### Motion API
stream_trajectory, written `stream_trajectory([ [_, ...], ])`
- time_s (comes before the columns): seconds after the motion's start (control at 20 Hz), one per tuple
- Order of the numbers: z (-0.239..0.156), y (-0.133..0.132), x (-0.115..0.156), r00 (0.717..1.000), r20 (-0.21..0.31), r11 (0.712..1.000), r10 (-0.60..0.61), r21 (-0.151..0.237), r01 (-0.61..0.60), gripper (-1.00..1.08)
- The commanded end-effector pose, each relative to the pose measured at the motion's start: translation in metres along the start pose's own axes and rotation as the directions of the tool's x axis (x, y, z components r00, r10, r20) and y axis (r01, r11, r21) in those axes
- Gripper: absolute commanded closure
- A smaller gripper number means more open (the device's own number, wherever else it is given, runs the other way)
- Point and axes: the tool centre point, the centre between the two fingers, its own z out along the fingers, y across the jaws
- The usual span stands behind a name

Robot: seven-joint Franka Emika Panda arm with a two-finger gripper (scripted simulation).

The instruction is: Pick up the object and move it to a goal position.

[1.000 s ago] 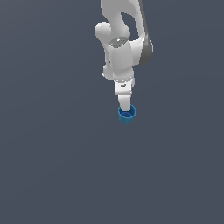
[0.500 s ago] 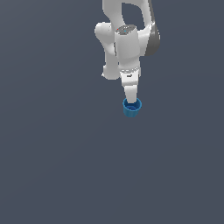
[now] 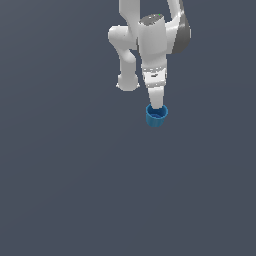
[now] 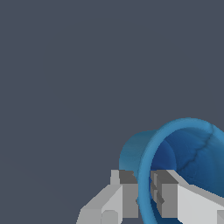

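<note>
The object is a small bright-blue round cup [image 3: 156, 116] with a darker hollow inside, hanging right below my white gripper [image 3: 157, 106] in the exterior view. In the wrist view the cup [image 4: 183, 153] fills the corner, its rim pinched between my two grey fingertips: one finger [image 4: 127, 192] is outside the wall, the other [image 4: 168, 192] is inside the hollow. My gripper [image 4: 146, 192] is shut on the cup's rim. The cup looks held off the ground, with the white arm [image 3: 150, 40] above it.
A plain dark grey ground [image 3: 75, 190] lies all around. No other objects, containers or edges show in either view.
The arm has moved toward the exterior view's right and slightly up, carrying the blue cup along in the shut gripper.
</note>
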Motion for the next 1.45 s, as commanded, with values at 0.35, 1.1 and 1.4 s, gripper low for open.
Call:
stream_trajectory([
  [0.35,-0.042,-0.019,0.037,1.0,-0.008,1.0,-0.002,-0.007,0.002,1.08],
  [1.1,-0.102,-0.05,0.09,1.0,-0.004,1.0,0.002,-0.006,-0.002,1.08],
  [1.4,-0.108,-0.051,0.094,1.0,-0.003,1.0,0.003,-0.005,-0.003,1.08],
])
